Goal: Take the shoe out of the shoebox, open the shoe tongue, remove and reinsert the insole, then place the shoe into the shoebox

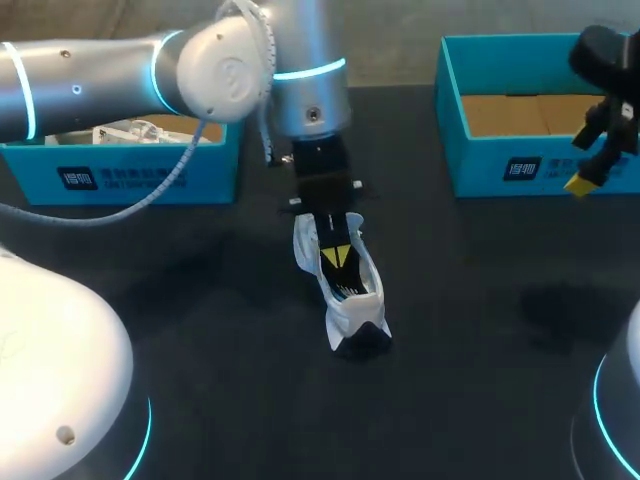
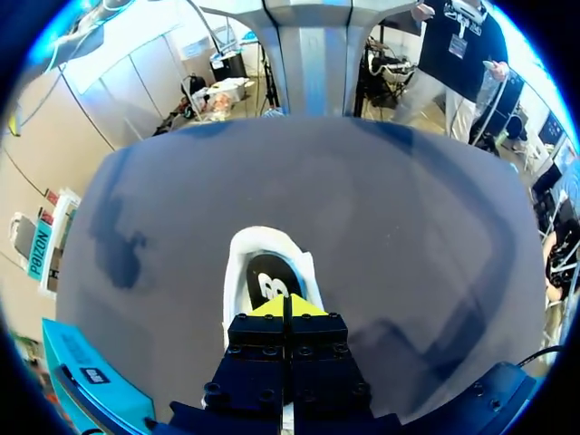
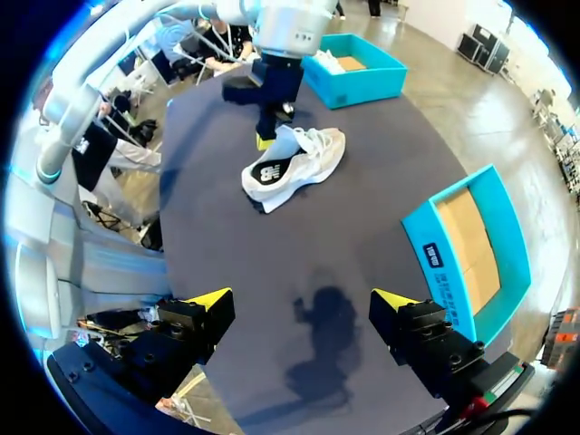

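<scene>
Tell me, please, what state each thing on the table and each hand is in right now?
shoe: out of both boxes, resting on the table.
insole: inside the shoe.
left hand: shut, tips at the shoe's opening.
right hand: open, empty, above the table.
right box: open, only its cardboard floor showing.
left box: open, pale packing inside.
</scene>
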`<state>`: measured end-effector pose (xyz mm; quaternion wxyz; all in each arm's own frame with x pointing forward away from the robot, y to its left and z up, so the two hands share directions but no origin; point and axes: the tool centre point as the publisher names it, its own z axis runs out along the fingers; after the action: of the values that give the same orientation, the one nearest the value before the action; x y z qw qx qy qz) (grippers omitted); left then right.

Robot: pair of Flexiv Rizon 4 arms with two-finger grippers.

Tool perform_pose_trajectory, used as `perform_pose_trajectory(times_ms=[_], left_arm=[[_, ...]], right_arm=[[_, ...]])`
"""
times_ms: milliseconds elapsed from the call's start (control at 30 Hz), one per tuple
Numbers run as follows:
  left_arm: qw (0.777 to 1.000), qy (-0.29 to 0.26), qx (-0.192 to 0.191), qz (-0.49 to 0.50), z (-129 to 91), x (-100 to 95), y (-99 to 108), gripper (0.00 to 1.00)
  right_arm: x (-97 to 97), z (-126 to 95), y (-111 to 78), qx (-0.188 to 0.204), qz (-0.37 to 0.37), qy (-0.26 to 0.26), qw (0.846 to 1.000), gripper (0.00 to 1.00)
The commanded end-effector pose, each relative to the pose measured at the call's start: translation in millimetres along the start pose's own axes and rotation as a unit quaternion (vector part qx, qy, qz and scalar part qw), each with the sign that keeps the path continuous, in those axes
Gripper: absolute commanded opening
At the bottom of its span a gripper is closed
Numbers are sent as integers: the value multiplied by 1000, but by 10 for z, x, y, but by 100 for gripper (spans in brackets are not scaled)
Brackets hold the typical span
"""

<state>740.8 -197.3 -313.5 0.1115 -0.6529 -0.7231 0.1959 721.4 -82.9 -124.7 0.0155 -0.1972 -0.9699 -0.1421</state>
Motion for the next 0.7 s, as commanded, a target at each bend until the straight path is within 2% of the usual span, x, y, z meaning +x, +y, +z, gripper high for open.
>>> perform_pose_trajectory(times_ms=[33, 700], left_arm=[[1000, 26, -16, 1, 113, -85, 34, 0], [997, 52, -62, -22, 553, 42, 216, 0]], right_arm=[[13, 7, -19, -1, 0, -1, 1000, 100], [13, 7, -19, -1, 0, -1, 1000, 100]])
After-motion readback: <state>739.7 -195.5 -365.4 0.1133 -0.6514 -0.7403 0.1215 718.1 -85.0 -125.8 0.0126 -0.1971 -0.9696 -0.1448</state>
